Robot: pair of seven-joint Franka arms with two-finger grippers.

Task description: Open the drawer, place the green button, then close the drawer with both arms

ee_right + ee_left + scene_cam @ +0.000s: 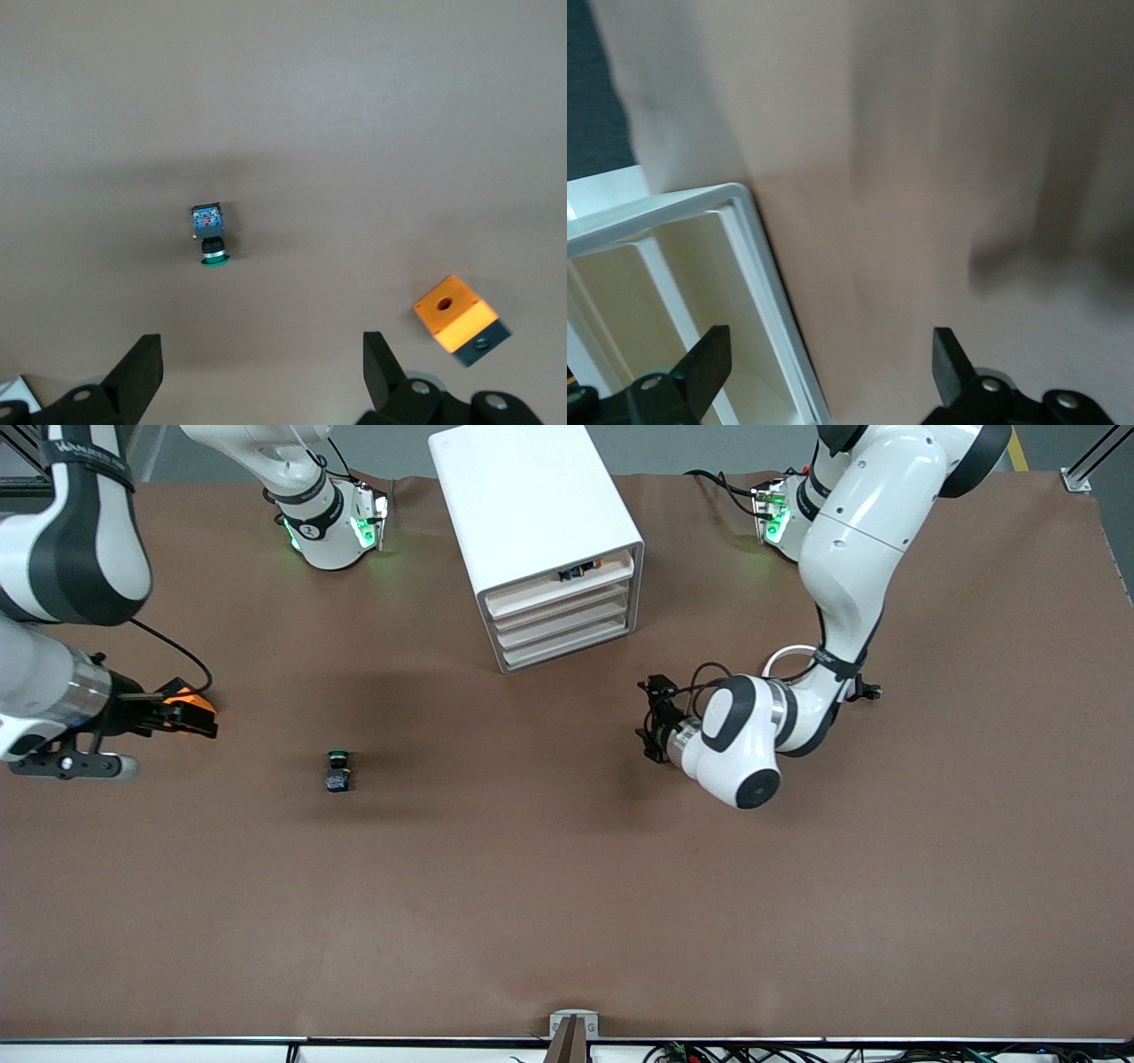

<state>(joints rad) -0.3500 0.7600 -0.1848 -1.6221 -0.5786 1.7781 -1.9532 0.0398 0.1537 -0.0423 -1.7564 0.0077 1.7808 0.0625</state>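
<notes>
The white cabinet point(532, 496) stands at the table's back middle, with four stacked cream drawers. The second-highest drawer point(567, 608) is shut, flush with those under it. The green-capped button point(337, 771) lies on its side on the brown table, nearer the front camera and toward the right arm's end; it also shows in the right wrist view point(211, 235). My left gripper point(654, 720) is open and empty, low in front of the cabinet; its wrist view shows the gripper point(828, 363) by the cabinet's front frame point(757, 257). My right gripper point(177, 716) is open and empty, with the button off its fingertips point(261, 367).
An orange square block with a hole point(190, 701) lies beside my right gripper; it also shows in the right wrist view point(456, 319). Small black pieces point(578, 571) sit in the uppermost drawer's slot. Brown table point(567, 886) spreads wide toward the front camera.
</notes>
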